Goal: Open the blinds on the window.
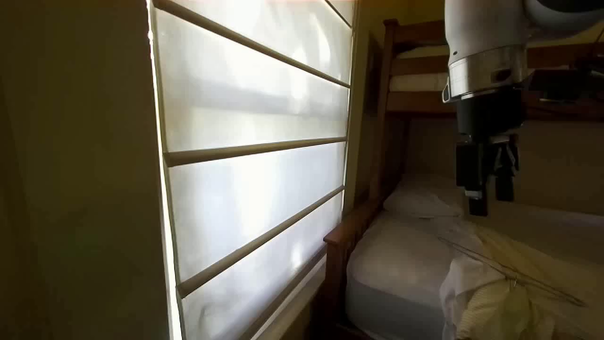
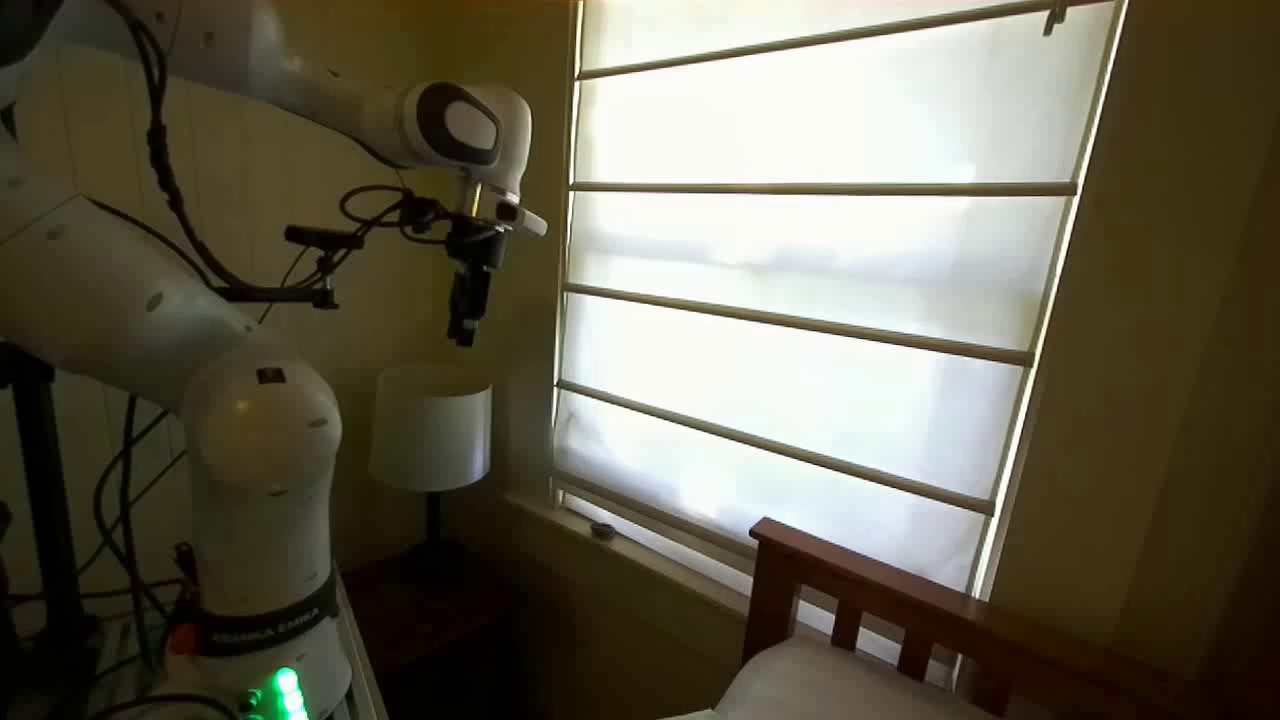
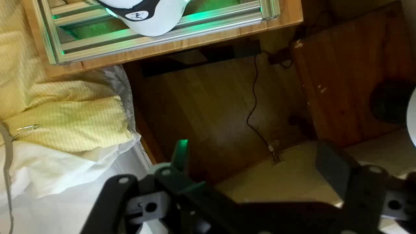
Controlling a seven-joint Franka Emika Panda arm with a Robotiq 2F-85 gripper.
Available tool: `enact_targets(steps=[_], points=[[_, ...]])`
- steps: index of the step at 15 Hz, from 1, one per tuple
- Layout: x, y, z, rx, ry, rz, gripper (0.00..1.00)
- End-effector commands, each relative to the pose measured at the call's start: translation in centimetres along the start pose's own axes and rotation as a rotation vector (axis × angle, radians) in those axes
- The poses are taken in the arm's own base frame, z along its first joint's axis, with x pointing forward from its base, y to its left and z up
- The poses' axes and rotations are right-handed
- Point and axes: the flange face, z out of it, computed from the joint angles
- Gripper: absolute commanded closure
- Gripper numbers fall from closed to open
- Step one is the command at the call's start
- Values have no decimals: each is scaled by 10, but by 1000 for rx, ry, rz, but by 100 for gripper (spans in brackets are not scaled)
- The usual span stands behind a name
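The blinds (image 1: 255,184) are a large cream-white shade with dark ribs, hanging down over the window, and they also fill much of an exterior view (image 2: 800,260). Their bottom edge hangs a little above the window sill (image 2: 660,569). The blinds cover the pane, with light along the side edges. A small dark hook-like piece (image 2: 1053,18) shows near the top right of the blinds. My gripper (image 1: 491,198) points down, apart from the blinds, and also shows in an exterior view (image 2: 462,335). In the wrist view its fingers (image 3: 256,162) are spread with nothing between them.
A white-shaded lamp (image 2: 430,430) stands below the gripper on a wooden nightstand (image 3: 360,78). A wooden bunk bed (image 1: 335,255) stands close by the window. Bedding and a wire hanger (image 1: 512,271) lie on it. A small dark object (image 2: 603,531) sits on the sill.
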Motion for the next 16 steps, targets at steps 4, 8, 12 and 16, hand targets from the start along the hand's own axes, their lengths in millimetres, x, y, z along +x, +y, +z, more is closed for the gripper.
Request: enact_targets(steps=[4,8,12,16], points=[[7,15,-15,22,60,52,0],[19,59,-53,41,161,172,0],[29,125,-101,61,269,321,0],[39,187,-145,96,333,443,0]])
